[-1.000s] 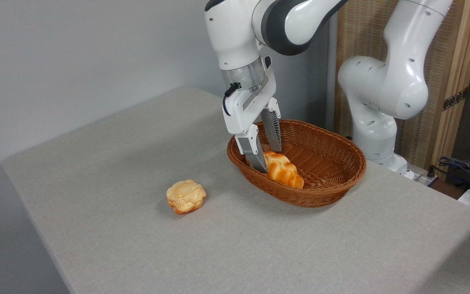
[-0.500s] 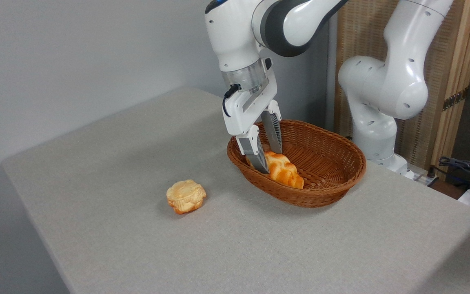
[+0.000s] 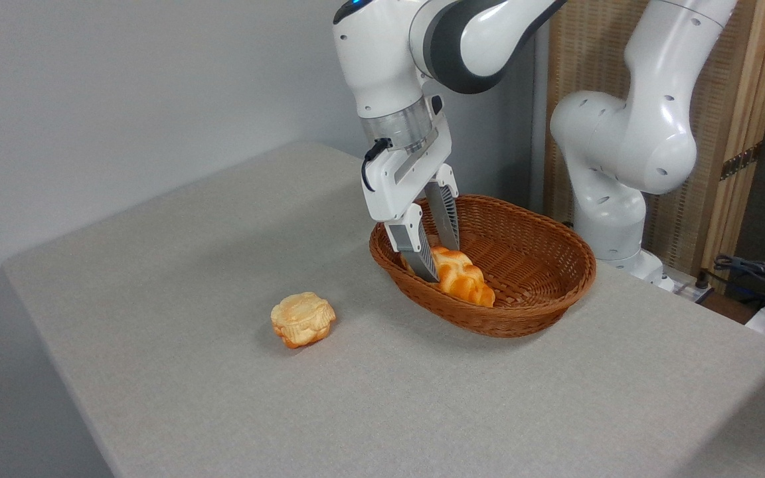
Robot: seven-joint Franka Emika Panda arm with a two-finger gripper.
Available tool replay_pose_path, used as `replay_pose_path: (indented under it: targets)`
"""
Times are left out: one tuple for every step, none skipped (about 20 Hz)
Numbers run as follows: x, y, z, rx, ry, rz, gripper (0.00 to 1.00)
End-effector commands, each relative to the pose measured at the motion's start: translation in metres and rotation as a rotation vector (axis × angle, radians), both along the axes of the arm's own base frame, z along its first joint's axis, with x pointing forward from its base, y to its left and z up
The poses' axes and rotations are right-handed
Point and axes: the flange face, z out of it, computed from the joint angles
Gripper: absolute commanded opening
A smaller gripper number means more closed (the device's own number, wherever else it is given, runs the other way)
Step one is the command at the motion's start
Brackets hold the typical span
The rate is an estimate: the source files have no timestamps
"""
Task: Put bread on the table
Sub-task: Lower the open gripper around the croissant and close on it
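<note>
The bread point(image 3: 465, 277), a braided golden-orange loaf, lies inside the brown wicker basket point(image 3: 535, 318) on the table point(image 3: 223, 252). My gripper point(image 3: 440, 262) reaches down into the basket's left end. Its fingers stand wide apart, one on each side of the loaf's left end. The near finger point(image 3: 420, 255) covers the tip of the loaf and the far finger point(image 3: 447, 222) stands behind it. The jaws look open around the bread; I see no squeeze on it, and it rests on the basket floor.
A small pale flower-shaped bun point(image 3: 302, 319) lies on the cloth left of the basket. The arm's white base point(image 3: 611, 199) stands behind the basket at the right. Cables point(image 3: 761, 272) lie beyond the table's right edge. A wooden screen point(image 3: 741, 99) is behind.
Almost nothing: the gripper has shifted by a few pixels over the loaf, and the bread and basket have stayed where they were.
</note>
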Motion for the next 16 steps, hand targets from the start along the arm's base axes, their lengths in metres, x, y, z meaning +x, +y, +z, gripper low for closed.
replay_pose_path:
  targets:
    - [-0.001,0.002,-0.003,0.017,0.019,-0.02,0.38]
    - [-0.001,0.002,-0.003,0.017,0.023,-0.018,0.38]
    - [-0.001,0.002,-0.003,0.018,0.023,-0.019,0.38]
    - [-0.001,0.002,-0.003,0.017,0.023,-0.018,0.38]
    - [-0.001,0.001,-0.003,0.017,0.022,-0.02,0.38]
    - [-0.002,0.001,-0.002,0.017,0.022,-0.02,0.38]
    - [-0.002,0.001,-0.002,0.017,0.022,-0.02,0.38]
    - [-0.002,0.001,-0.002,0.017,0.022,-0.02,0.38]
    - [-0.002,0.002,-0.002,0.017,0.025,-0.018,0.38]
    - [-0.002,0.002,-0.002,0.018,0.028,-0.018,0.38]
    - [-0.002,0.003,0.001,0.02,0.033,-0.015,0.38]
    - [-0.002,0.003,0.003,0.02,0.036,-0.012,0.38]
    - [-0.002,0.004,0.007,0.023,0.043,-0.011,0.38]
    - [-0.001,0.004,0.012,0.022,0.041,-0.008,0.38]
    - [0.0,0.003,0.019,0.021,0.042,-0.006,0.38]
    - [0.001,0.003,0.026,0.019,0.046,-0.002,0.38]
